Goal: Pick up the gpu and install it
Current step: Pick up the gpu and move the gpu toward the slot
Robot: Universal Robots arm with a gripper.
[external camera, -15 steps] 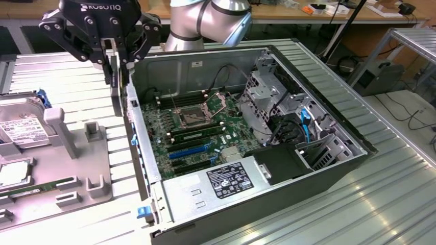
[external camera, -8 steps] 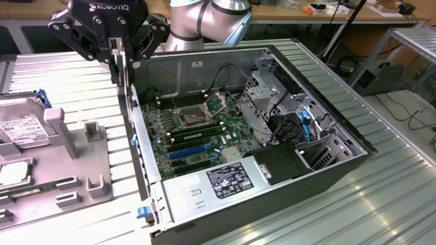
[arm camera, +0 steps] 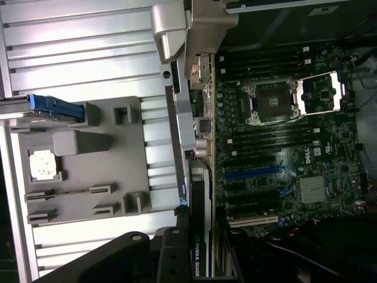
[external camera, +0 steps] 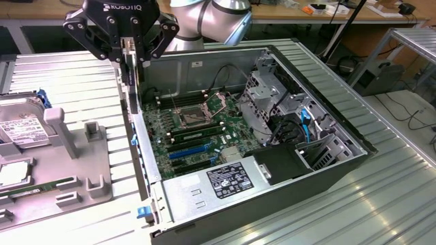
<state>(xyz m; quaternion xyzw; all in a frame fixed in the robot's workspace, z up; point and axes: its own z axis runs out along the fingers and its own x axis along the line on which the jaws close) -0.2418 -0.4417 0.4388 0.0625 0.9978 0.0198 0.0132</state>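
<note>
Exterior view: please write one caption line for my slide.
The gripper holds the gpu upright at the edge of the open computer case.

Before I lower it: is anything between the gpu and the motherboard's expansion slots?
Nothing visible covers the blue slots. The gpu, clamped in the gripper, hangs right beside the case's rear wall, the only thing near its path.

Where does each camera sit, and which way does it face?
Exterior view: off the arm and raised, looking down on the open computer case; the gripper clamps the gpu upright by its rim.
Wrist view: on the wrist, looking down past gripper and gpu onto the motherboard.
Shared: gpu, motherboard, grey fixture tray.
</note>
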